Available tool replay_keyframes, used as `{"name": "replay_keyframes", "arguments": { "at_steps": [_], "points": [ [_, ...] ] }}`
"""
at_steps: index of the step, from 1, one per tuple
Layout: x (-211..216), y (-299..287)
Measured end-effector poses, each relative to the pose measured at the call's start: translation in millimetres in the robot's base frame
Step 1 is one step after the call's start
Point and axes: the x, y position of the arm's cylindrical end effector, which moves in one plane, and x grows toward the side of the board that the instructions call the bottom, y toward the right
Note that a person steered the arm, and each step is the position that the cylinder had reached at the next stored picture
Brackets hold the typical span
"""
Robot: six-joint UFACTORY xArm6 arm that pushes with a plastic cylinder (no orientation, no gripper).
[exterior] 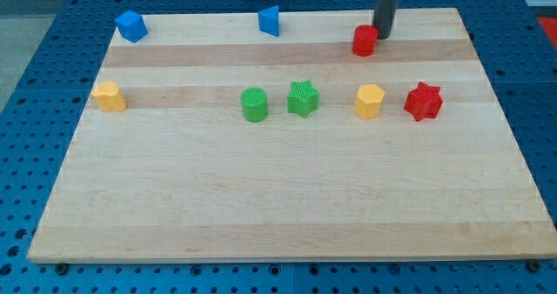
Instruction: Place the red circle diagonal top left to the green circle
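Red circle (365,41), a short ribbed plastic cylinder, sits near the top edge of the pale wooden board (278,207), well up and toward the view's right from the green circle (254,104), which serves as the landmark here. Nearest the view's bottom, the board shows only bare, lengthwise-grained planks below the green circle. Level with it runs a row: the green star (303,98) just beside it on the view's right, then a yellow hexagonal block (369,101), then the red star (424,101) farthest right; far to its left stands a rounded yellow block (109,96). Beyond, toward the view's top, a blue wedge-like block (270,20) lies almost straight above the green circle, and a blue block of faceted shape (130,25) sits far up-left. My tip (380,36), the end of a smooth dark rod with no jaws and holding nothing, touches or nearly touches the red circle's upper right side.
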Motion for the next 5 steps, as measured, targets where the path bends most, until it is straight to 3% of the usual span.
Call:
{"name": "replay_keyframes", "arguments": {
  "at_steps": [3, 5],
  "points": [
    [50, -49],
    [69, -118]
  ]
}}
